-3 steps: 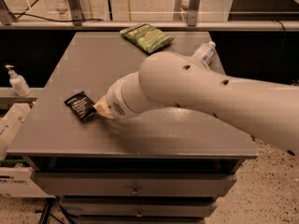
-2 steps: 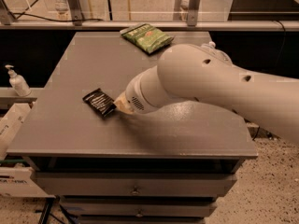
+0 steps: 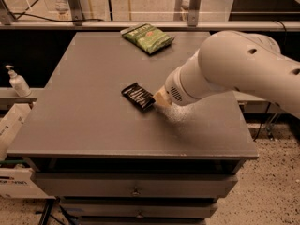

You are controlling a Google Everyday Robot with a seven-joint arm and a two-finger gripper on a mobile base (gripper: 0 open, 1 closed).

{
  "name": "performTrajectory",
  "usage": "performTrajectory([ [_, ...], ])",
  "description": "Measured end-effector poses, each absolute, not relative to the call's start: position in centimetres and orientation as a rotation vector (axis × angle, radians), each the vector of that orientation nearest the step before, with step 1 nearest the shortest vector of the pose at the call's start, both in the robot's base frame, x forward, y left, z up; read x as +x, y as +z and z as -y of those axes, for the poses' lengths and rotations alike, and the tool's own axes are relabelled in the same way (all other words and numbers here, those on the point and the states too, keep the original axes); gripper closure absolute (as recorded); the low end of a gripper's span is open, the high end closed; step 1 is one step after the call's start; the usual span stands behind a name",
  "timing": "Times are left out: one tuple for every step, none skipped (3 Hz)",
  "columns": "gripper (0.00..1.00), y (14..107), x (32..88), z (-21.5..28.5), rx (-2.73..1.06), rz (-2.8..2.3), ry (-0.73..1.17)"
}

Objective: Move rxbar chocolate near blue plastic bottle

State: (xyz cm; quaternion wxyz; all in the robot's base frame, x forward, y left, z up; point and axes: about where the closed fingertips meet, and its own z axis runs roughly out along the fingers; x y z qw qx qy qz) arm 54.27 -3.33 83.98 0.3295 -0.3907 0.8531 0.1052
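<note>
The rxbar chocolate (image 3: 138, 96), a flat black wrapper with white print, is near the middle of the grey table (image 3: 84, 121). My gripper (image 3: 158, 100) is at the bar's right end and shut on it. Only a beige fingertip shows below the big white wrist (image 3: 187, 86). The arm (image 3: 243, 64) comes in from the right and covers the table's right back part. The blue plastic bottle is hidden behind the arm.
A green snack bag (image 3: 147, 37) lies at the table's back edge. A small white pump bottle (image 3: 18, 82) stands on a shelf to the left, below table height, with white boxes (image 3: 11, 125) under it. Drawers are below the table's front edge.
The gripper and the rxbar chocolate have moved together to the right, from the table's left part to near its middle. The arm now covers the bottle that showed at the right back.
</note>
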Motion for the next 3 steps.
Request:
performTrajectory([
  [1.0, 85.1, 55.2, 7.6, -0.95, -2.276, 0.204],
  [1.0, 86.4, 56.0, 11.0, -0.904, -2.309, 0.138],
  [1.0, 87.4, 56.5, 13.7, -0.881, -2.342, 0.082],
])
